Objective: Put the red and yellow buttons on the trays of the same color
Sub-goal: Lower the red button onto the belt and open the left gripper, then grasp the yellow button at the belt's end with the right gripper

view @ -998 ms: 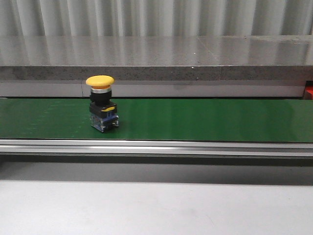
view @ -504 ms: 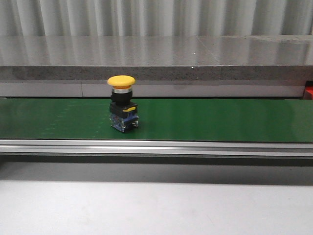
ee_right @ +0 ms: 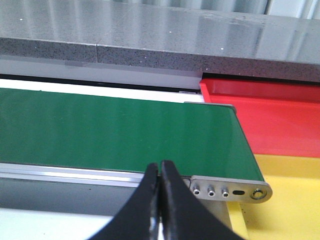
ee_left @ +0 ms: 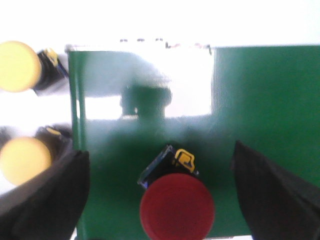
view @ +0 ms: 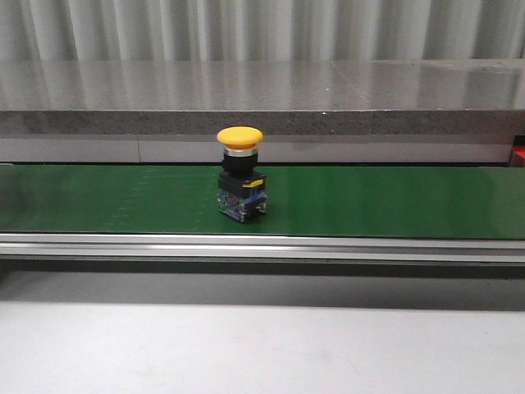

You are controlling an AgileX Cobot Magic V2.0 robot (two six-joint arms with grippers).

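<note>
Rightward again goes the yellow button (view: 241, 173), riding the green conveyor belt (view: 394, 201) from the left part toward the middle, upright all the way, yellow cap on top and blue base on the belt. Over at the left wrist camera, a red button (ee_left: 176, 210) stands on green belt surface between the two dark fingers (ee_left: 47, 200) of the left gripper (ee_left: 165, 200), which are spread wide with clear gaps either side, gripping nothing. Two more yellow buttons (ee_left: 17, 66) sit off the belt's edge in that view, blurred. Right gripper (ee_right: 160, 200) now: fingertips pressed together, nothing between them, hovering at the near side of the belt's right end. Beyond that end lie the red tray (ee_right: 280, 117) and, nearer, the yellow tray (ee_right: 295, 200).
</note>
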